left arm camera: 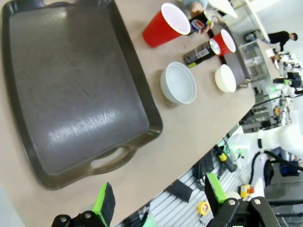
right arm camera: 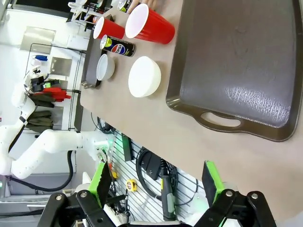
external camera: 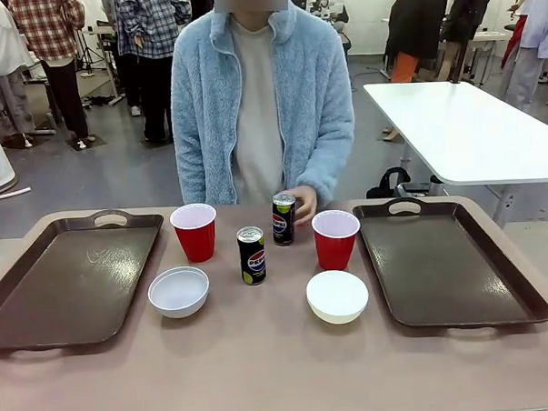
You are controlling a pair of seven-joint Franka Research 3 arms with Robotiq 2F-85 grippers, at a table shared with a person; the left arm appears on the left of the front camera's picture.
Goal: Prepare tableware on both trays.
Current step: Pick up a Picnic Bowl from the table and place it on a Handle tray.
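Observation:
Two dark brown trays lie bare, one at the left [external camera: 68, 278] and one at the right [external camera: 449, 261]. Between them stand two red cups [external camera: 195, 232] [external camera: 335, 239], two white bowls [external camera: 179, 292] [external camera: 337, 296] and two dark soda cans [external camera: 252, 256] [external camera: 284, 219]. The person's hand [external camera: 303, 202] rests on the farther can. My left gripper [left arm camera: 158, 196] hangs open, off the near table edge, short of the left tray [left arm camera: 71, 94]. My right gripper [right arm camera: 155, 184] is open too, off the table edge near the right tray [right arm camera: 236, 61].
The person in a light blue fleece [external camera: 261, 106] stands at the far table edge, behind the cans. A white table [external camera: 471, 124] stands behind at the right. Bare tabletop [external camera: 263, 370] runs along the near edge. Cables and tools [right arm camera: 156, 175] lie below the table's near side.

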